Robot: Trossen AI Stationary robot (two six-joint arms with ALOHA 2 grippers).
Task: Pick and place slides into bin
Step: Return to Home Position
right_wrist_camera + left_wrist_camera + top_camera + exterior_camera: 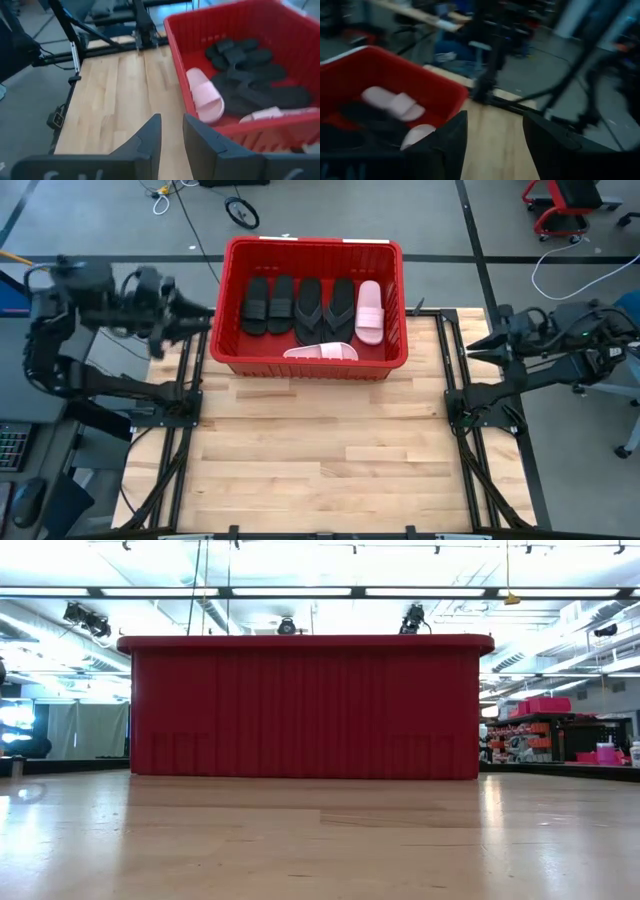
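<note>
Flanking the ribbed red plastic bin [310, 242] of black and pink slides [311, 310]: left claw [203, 316], right claw [474, 348], both parted.

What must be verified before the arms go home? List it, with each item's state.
1. Six slides inside the bin: ok. Two black slides, two flip-flops and the flat pink slide all lie flat.
2. Second pink slide lying flat: not ok, it is on edge against the front wall.
3. Left end effector empty: ok, open, left of the bin.
4. Right end effector empty: ok, open, right of the bin.
5. Nothing above the rim: ok.
</note>
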